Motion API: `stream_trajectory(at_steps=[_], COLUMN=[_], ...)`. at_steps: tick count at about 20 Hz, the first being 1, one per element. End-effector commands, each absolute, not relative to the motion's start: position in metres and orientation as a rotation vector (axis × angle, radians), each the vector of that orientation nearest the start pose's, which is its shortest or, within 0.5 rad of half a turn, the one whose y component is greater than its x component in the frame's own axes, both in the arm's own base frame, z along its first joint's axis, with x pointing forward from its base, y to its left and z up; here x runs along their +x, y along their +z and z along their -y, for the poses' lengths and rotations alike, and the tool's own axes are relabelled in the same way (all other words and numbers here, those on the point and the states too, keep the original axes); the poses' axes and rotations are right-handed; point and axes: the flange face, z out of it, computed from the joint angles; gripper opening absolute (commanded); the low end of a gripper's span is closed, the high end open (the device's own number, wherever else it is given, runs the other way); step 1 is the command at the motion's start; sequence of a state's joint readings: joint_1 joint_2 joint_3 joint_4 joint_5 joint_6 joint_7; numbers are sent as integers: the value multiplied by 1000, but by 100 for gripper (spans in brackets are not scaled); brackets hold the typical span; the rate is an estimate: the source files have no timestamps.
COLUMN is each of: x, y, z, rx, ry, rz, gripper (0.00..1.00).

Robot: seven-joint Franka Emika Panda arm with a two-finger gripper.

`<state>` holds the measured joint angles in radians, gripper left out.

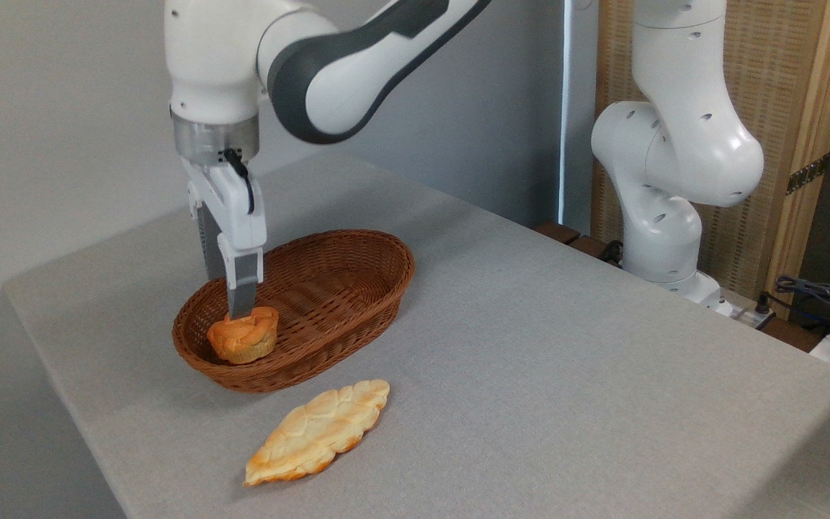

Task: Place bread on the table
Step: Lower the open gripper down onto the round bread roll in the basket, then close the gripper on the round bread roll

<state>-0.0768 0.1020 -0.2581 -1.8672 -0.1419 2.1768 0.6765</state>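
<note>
The bread (243,337), a small orange-brown bun with a swirled top, sits slightly tilted at the near left end of the brown wicker basket (357,285). My gripper (236,306) points straight down over it. The near fingertip (241,303) reaches the bun's top edge. The far finger (209,249) is partly hidden behind the near one, so the gap between them does not show. The grey table (545,346) spreads all around the basket.
A flat, pale golden leaf-shaped bread (320,431) lies on the table just in front of the basket. The arm's white base (663,216) stands beyond the table's far right edge, with cables (815,292) beside it. The table's left edge runs close to the basket.
</note>
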Motion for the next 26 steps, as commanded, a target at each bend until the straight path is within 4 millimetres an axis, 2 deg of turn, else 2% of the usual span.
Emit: stream_trajectory(at_steps=[1,8,15,18,19,21,24,26], x=[577,575,574,575,575,575,578,579], y=[475,453,442,440,438,437,437,436], z=[202,208,218,217,216,217,217,217], rx=[-2890,-2827,-2821,-2760,-2763,-2761,-2757,-2758], ry=[-392,-316,-287,-268,-266,-263,-300,-298], rz=[-1457,-1510,-1544,-1562,-1560,-1563,-1558,-1558], gripper=[100,100,100,87,80,75,55,47])
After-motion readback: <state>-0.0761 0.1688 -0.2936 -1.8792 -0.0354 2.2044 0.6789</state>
